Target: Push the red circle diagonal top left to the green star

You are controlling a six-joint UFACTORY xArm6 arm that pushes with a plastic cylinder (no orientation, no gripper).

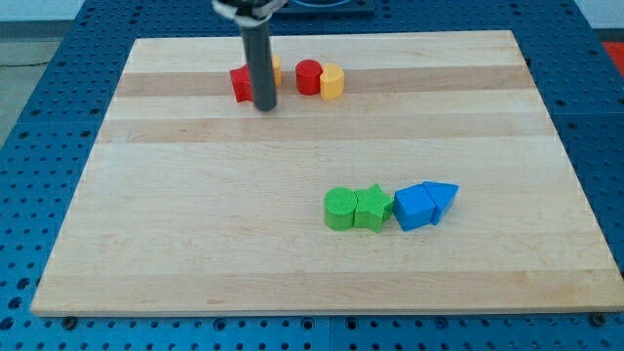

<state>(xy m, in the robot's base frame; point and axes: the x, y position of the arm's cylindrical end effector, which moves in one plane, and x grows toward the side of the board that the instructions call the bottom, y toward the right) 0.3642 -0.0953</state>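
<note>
The red circle (309, 76) stands near the view's top, touching a yellow block (332, 82) on its right. The green star (371, 208) lies lower, right of centre, between a green round block (340, 209) and a blue block (414, 207). My tip (265, 105) rests on the board left of the red circle, just right of another red block (240, 84). The rod hides part of a yellow block (276, 69) behind it. The tip touches neither the red circle nor the green star.
A blue triangle (444, 198) sits at the right end of the lower row. The wooden board (195, 244) lies on a blue perforated table.
</note>
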